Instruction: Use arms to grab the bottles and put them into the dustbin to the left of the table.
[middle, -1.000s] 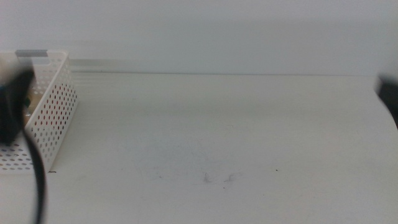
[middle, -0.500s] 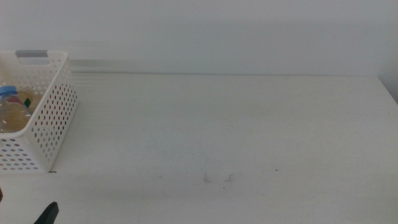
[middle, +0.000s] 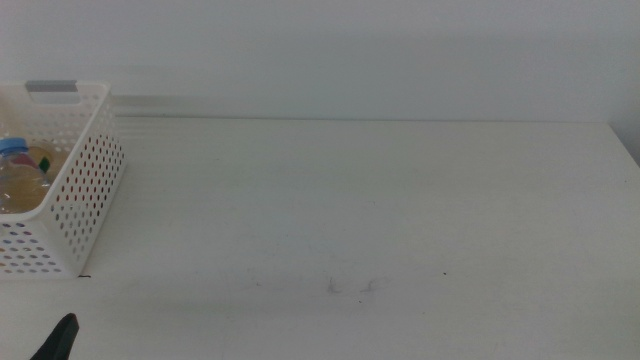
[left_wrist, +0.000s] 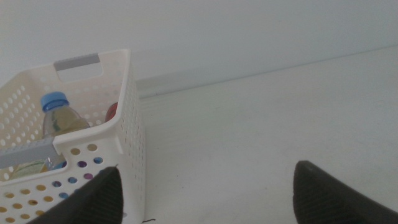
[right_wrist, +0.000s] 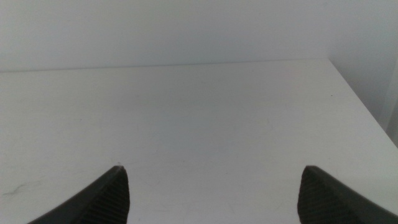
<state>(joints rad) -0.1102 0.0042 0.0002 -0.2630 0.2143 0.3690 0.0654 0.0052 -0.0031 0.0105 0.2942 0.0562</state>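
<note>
Waiting low at the table's near-left corner, the left gripper (left_wrist: 205, 193) showed in the middle view only as a dark tip (middle: 55, 342) at the bottom edge; per its wrist cam, jaws were spread wide w/ nothing between them, aimed toward the dustbin (left_wrist: 127, 118). Right gripper (right_wrist: 211, 190) was out of the middle view; its wrist cam showed jaws likewise wide apart and empty, over bare table (right_wrist: 199, 112) near the right edge. Dustbin (middle: 90, 180) sat at the table's left edge, perforated walls upright, grey handle strip (middle: 50, 87) at the far rim. Inside: water bottle (left_wrist: 59, 118) w/ blue cap (middle: 13, 147), a red patch, prob. the can (left_wrist: 111, 111), beside it, and something yellow (middle: 40, 160) behind, too hidden to name. Table (middle: 380, 200) carried a few faint scuff marks (middle: 350, 286) near the front-centre edge. Between grippers and bin nothing stood in the way.
</note>
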